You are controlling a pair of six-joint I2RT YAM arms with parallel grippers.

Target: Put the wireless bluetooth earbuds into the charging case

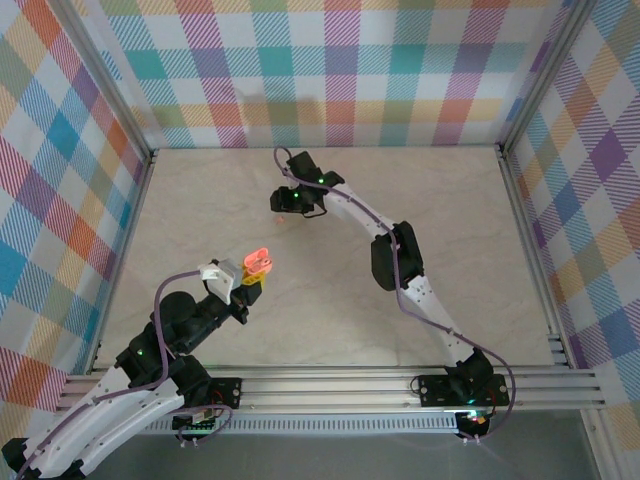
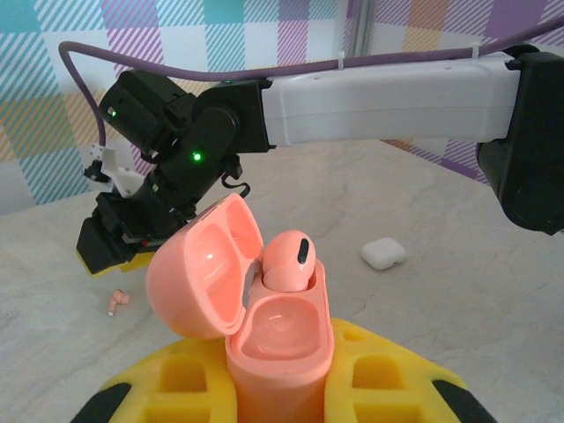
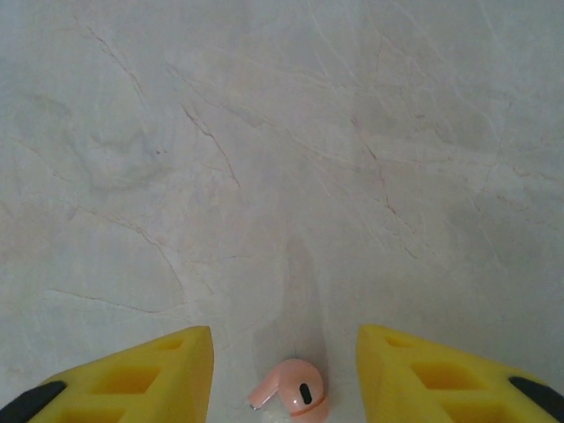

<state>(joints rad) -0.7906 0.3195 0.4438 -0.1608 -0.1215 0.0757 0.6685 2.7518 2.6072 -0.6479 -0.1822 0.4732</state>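
Pinching the salmon-pink charging case (image 2: 280, 339) between its yellow fingers (image 2: 181, 388), the left hand (image 2: 280, 397) is holding it upright at the bottom centre of the left wrist view. The case's lid (image 2: 201, 269) is standing open, tilted to the left, and one pink earbud (image 2: 289, 257) is sitting in the case beside the hinge. The right hand (image 3: 284, 352) is hovering with its fingers spread wide over a second pink earbud (image 3: 295, 398), which is lying on the tabletop (image 3: 282, 159) between them at the bottom edge of the right wrist view, touching neither. A closed white case (image 2: 383, 254) is resting on the tabletop right of centre in the left wrist view.
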